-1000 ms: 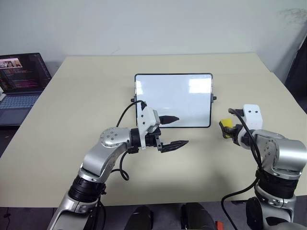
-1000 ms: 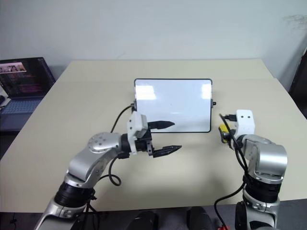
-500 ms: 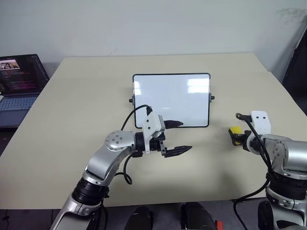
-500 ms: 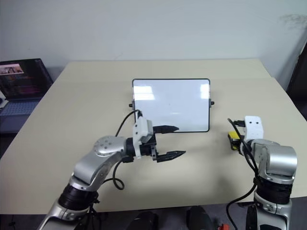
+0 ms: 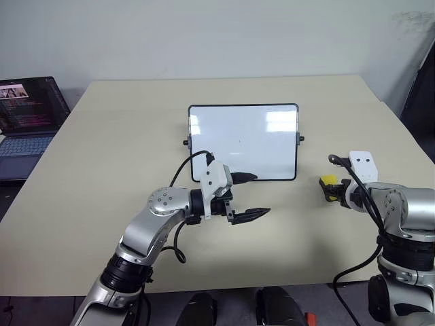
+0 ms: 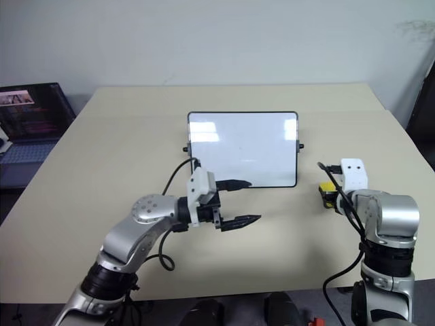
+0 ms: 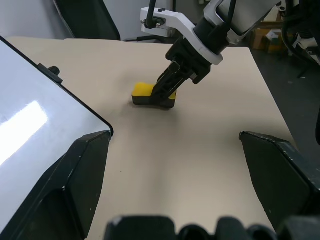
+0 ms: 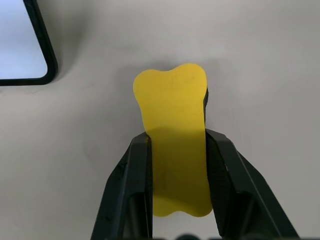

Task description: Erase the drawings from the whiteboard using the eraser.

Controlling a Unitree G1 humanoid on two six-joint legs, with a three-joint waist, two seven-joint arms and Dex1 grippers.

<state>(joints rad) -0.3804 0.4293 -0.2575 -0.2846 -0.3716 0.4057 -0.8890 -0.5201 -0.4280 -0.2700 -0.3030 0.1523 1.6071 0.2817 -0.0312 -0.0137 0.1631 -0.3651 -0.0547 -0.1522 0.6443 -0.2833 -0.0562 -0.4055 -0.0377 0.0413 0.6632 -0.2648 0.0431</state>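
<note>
You've got the small yellow block eraser w/ dark felt underside (image 8: 172, 145) clamped in the right gripper (image 8: 175, 165), 2 black fingers pinching its narrow waist. It sits on the beige counter (image 5: 102, 204) just beside the right edge of the glossy white rectangular whiteboard w/ thin black frame (image 5: 242, 140), apart from it. Left gripper (image 5: 246, 195) hangs near the board's front edge, fingers apart, holding nothing.

Handling, my guess: eraser looks light, fairly stiff on top, soft felt below; the waist pinch you have is the right spot, keep felt face down and flat. Board looks light and glossy, so it could slide under a wipe; steady its frame w/ the left gripper if needed.

Count: 1 eraser, 1 whiteboard, 2 grippers, 1 open laptop (image 5: 30, 122) at far left. Drawings: none I can make out on the board from here.
</note>
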